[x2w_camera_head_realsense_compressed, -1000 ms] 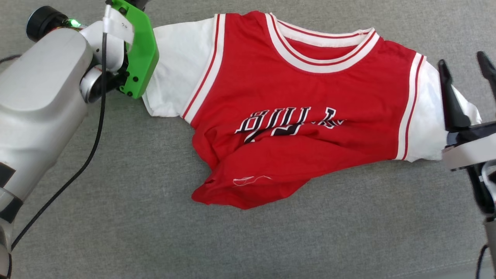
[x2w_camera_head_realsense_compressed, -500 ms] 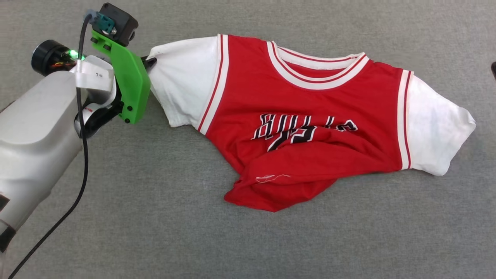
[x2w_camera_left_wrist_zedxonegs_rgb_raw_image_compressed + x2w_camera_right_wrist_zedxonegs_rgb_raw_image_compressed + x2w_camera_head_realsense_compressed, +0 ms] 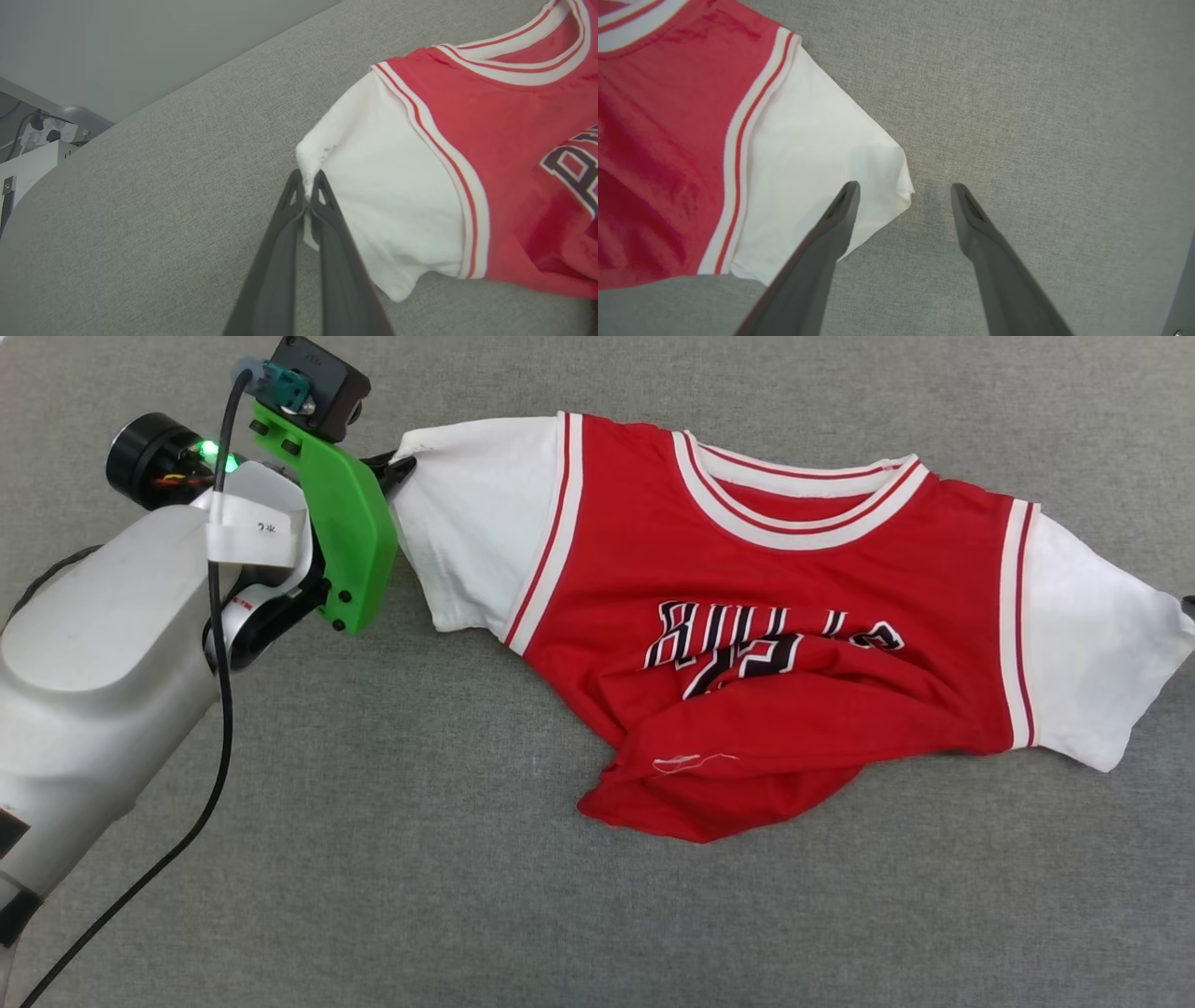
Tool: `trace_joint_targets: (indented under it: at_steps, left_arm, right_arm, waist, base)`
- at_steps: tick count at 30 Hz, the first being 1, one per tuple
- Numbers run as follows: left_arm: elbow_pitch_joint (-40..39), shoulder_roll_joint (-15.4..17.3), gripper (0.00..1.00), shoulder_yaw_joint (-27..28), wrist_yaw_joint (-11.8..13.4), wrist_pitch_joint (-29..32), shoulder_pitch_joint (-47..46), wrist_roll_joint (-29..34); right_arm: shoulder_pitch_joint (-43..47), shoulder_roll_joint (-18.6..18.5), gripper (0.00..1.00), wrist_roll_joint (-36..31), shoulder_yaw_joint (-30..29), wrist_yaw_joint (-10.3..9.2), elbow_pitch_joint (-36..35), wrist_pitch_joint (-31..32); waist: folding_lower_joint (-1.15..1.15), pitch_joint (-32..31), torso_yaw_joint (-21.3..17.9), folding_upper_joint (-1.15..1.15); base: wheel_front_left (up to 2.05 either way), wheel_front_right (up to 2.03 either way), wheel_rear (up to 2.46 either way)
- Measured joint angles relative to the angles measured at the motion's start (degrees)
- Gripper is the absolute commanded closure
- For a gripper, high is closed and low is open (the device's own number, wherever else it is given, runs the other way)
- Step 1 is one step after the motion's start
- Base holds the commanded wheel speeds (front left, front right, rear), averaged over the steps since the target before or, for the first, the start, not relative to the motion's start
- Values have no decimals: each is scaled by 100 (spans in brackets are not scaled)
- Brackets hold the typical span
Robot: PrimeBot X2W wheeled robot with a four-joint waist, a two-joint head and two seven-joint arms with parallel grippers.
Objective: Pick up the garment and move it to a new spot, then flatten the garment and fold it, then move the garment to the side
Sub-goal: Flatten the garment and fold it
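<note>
pinching a white sleeve tip of the red jersey-style garment (image 3: 775,569) in the left claw (image 3: 306,179); hovering the wide-spread right claw (image 3: 903,186) over the opposite sleeve corner, along the garment's long axis.

head: overhead, downward | wrists: near — along left end effector (image 3: 307,177), right end effector (image 3: 904,186) | shared: garment (image 3: 747,551) sleeves

I see the garment (image 3: 775,588) lying front-up on the grey surface (image 3: 373,859), collar at the far side. Red body, 2 white sleeves spread left and right, striped trim. Its hem is bunched up over the black lettering, half covering the number.
</note>
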Motion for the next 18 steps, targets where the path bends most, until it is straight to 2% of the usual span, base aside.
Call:
trace_joint_targets:
  at_steps: [7, 15, 16, 17, 18]
  left_arm:
    - [-136, -3, 100, 31, 46, 1, -131, 19]
    - [-85, -24, 100, 21, 44, -56, -174, 47]
    - [-64, -24, 100, 14, 41, -70, -174, 47]
    - [-33, -27, 100, 9, 37, -78, -172, 46]
    - [-1, -31, 100, 3, 35, -83, -170, 45]
  right_arm:
    - [-439, 548, 0, -178, 346, 0, 879, -344]
    - [-434, 444, 0, -75, 637, 0, 1447, -751]
    - [-434, 436, 53, -45, 646, 0, 1462, -816]
    - [-433, 438, 100, 4, 662, 0, 1474, -904]
    - [-431, 438, 100, 36, 669, 0, 1486, -1053]
  waist:
    - [0, 278, 60, 0]
    - [0, 431, 161, 0]
    - [0, 424, 161, 0]
    - [0, 409, 158, 0]
    - [0, 386, 151, 0]
  base:
    - [0, 0, 0]
    - [0, 0, 0]
    - [0, 0, 0]
    - [0, 0, 0]
    - [0, 0, 0]
